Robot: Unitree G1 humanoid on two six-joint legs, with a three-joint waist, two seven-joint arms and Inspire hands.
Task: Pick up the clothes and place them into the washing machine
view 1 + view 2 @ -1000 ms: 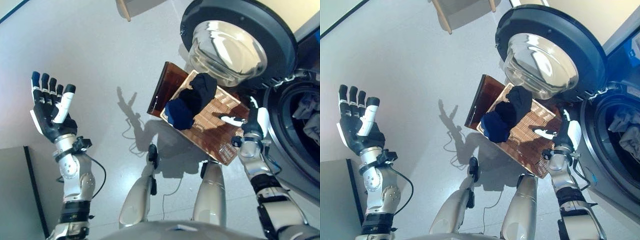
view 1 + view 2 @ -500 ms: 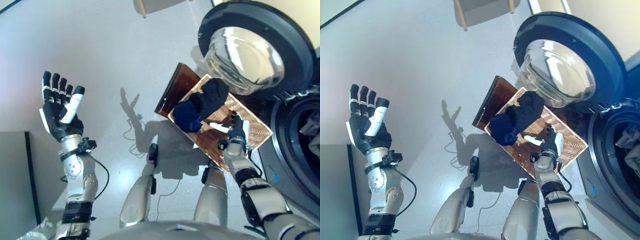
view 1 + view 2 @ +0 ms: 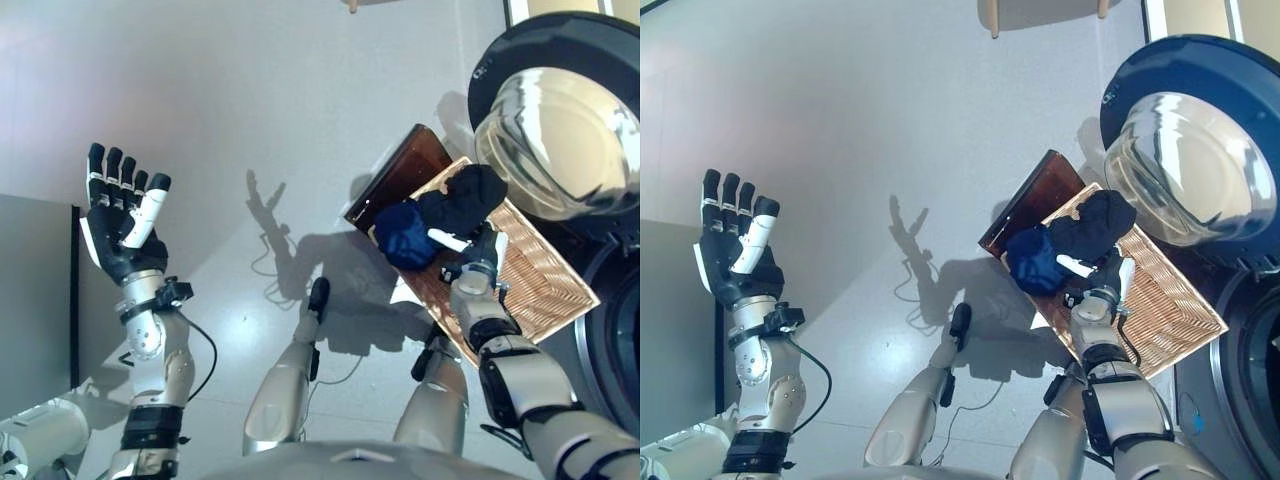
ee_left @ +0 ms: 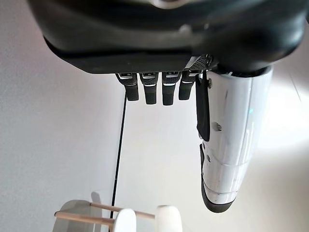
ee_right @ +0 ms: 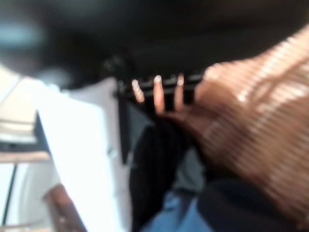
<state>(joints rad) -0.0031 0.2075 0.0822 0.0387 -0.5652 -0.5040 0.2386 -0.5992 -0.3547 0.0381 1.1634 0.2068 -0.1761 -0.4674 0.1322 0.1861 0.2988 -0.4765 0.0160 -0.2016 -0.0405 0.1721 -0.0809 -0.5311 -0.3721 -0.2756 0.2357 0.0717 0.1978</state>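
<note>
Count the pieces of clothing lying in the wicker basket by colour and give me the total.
Black garment: 1
Dark blue garment: 1
Total: 2, both bunched at the end of the wicker basket nearest the right hand.

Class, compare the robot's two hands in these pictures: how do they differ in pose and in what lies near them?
The left hand is raised over bare floor, fingers straight, far from any clothes; the right hand reaches into the wicker basket, close to the black garment and the blue garment. The left hand holds nothing; whether the right hand's fingers grip cloth cannot be told. Both have dark fingers and a white-covered thumb.
</note>
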